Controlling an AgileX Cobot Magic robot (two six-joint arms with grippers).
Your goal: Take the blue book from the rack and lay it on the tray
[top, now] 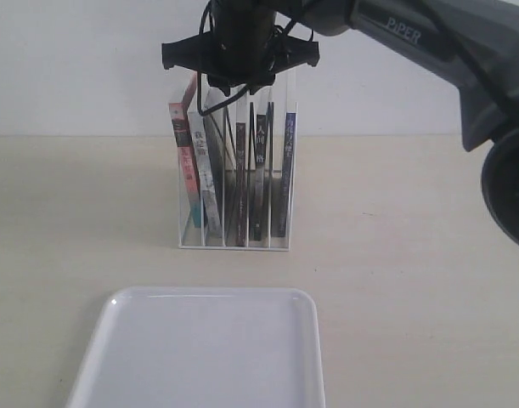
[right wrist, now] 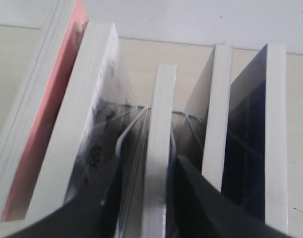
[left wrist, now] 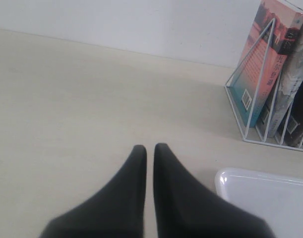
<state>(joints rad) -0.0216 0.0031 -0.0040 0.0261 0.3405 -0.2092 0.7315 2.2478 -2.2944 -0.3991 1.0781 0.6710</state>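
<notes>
Pale bench (top: 412, 255) carries the rack (top: 234, 246), and the blue book (top: 288, 170) stands upright in its end slot, so you reach from above; your right pincer (right wrist: 149, 161) is released, astride a middle book (right wrist: 158, 124) instead; left pincer (left wrist: 150, 147) rests clenched, empty

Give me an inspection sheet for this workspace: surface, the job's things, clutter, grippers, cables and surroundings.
Surface: pale table, no spills or marks seen.
Job's things: blue book upright at one end of the rack; tray bare, in front of the rack.
Clutter: other books in the rack, one red-covered; nothing loose seen.
Grippers: right gripper at the top of the rack, jaws apart astride a middle book, not the blue one; left gripper near the tray's corner, jaws together, holding nothing.
Cables: black cable looped beside the right gripper.
Surroundings: plain white wall.
</notes>
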